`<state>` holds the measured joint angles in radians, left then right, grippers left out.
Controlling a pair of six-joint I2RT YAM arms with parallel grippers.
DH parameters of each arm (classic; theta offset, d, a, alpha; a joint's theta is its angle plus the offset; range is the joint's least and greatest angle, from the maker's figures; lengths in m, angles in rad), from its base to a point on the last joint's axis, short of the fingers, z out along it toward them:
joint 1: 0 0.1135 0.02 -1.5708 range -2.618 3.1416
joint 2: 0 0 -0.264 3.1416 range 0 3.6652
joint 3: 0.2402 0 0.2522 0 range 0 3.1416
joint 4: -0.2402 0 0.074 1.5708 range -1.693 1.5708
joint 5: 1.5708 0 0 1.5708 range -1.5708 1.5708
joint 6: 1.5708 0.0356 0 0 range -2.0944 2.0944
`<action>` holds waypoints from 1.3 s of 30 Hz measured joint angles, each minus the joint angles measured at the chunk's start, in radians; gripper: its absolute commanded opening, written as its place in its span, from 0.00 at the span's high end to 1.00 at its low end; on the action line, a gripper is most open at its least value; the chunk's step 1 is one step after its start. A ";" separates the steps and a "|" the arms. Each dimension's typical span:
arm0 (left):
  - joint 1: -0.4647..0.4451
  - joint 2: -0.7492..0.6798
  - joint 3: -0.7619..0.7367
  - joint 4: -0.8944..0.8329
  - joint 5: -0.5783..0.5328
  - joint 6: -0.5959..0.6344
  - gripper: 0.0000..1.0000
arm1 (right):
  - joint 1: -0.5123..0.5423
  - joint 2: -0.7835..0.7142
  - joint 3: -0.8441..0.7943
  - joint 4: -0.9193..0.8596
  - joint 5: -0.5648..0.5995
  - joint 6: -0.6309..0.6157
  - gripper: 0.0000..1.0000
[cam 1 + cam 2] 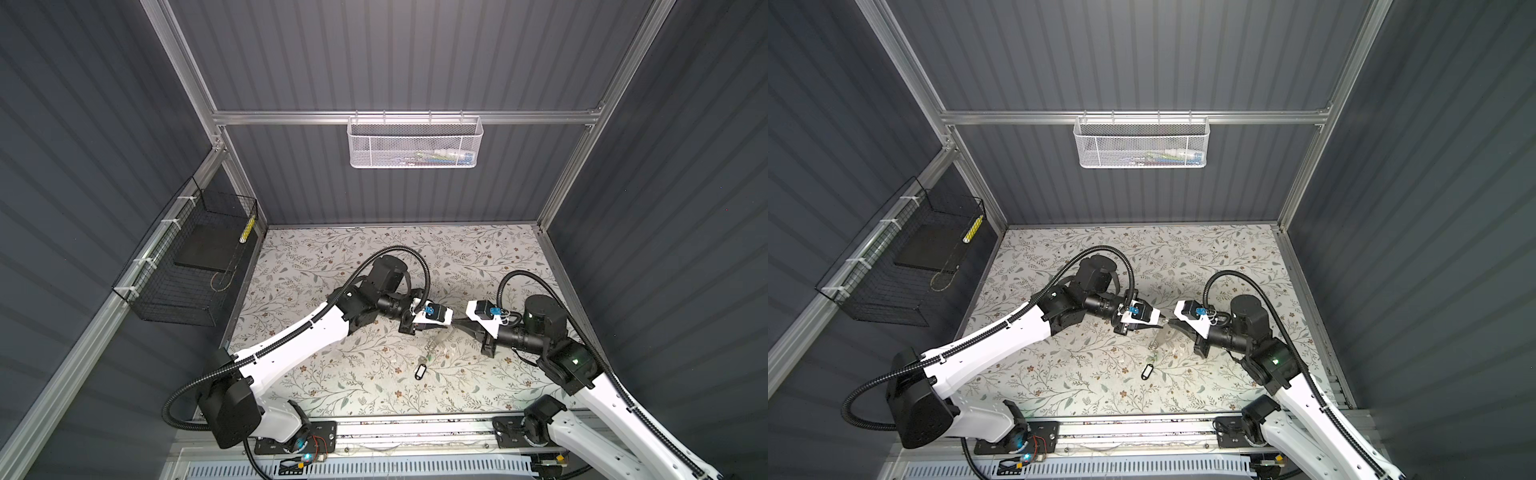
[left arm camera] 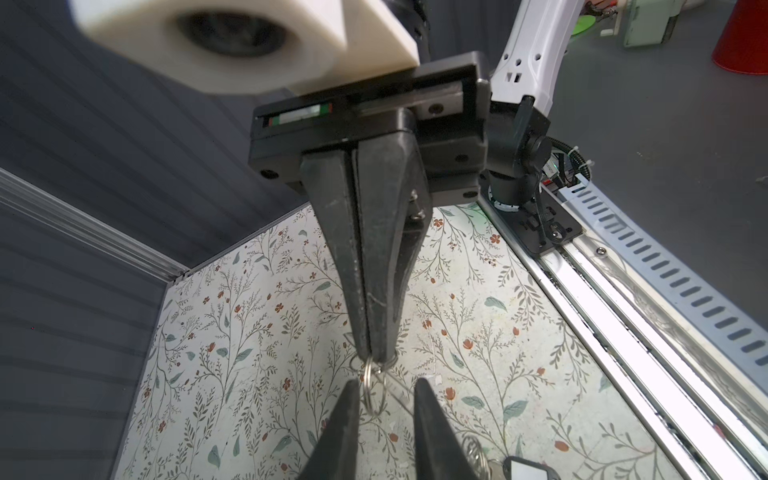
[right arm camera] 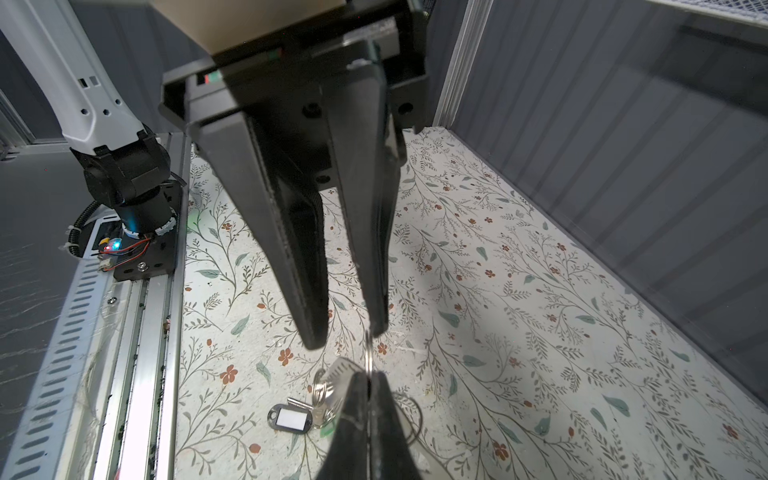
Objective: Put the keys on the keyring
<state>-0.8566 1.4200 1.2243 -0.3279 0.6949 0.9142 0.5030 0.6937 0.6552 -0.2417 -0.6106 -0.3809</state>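
Right wrist view: my closed right fingers [image 3: 353, 415] hold a small silver metal ring [image 3: 368, 353] steady, probably for my parted left fingers [image 3: 307, 291].

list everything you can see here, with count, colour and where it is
keyring: one, silver rings, lifted between the two claws
key with black tag: one, white label, flat on the table near the front
key with green tag: one, mostly hidden, beside the black tag
table: one, white floral top
mesh basket: one, white, on the back rail, contents unclear
wire basket: one, black, on the left wall
slab: one, dark, inside the wire basket
left claw: one, black, open, a finger either side of a ring
right claw: one, black, shut on that ring
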 measured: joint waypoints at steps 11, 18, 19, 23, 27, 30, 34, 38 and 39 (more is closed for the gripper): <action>-0.006 0.022 0.019 -0.003 -0.014 0.000 0.79 | 0.001 0.001 0.000 0.000 -0.008 0.003 1.00; -0.008 0.032 0.025 -0.009 -0.016 0.003 0.98 | 0.001 0.002 0.000 0.002 -0.012 0.003 1.00; -0.009 0.034 0.027 -0.009 -0.016 0.001 1.00 | 0.001 0.002 0.000 0.002 -0.014 0.003 1.00; -0.009 0.034 0.024 0.010 -0.011 -0.023 1.00 | 0.001 -0.005 0.000 0.002 0.006 0.009 0.73; 0.004 0.027 -0.032 0.126 0.032 -0.092 1.00 | 0.002 -0.073 -0.019 0.011 0.067 0.010 0.66; 0.016 0.020 -0.114 0.257 0.082 -0.185 1.00 | 0.002 -0.153 -0.064 0.029 0.112 0.013 0.65; 0.021 0.020 -0.214 0.443 0.122 -0.314 1.00 | 0.002 -0.215 -0.116 0.047 0.158 0.017 0.66; 0.024 0.020 -0.254 0.595 0.142 -0.416 1.00 | 0.002 -0.213 -0.137 0.061 0.173 0.027 0.71; 0.024 0.020 -0.259 0.632 0.145 -0.439 1.00 | 0.002 -0.206 -0.137 0.066 0.172 0.033 0.72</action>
<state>-0.8322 1.4399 0.9653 0.3042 0.8394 0.4747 0.5049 0.4877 0.5179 -0.1757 -0.4389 -0.3477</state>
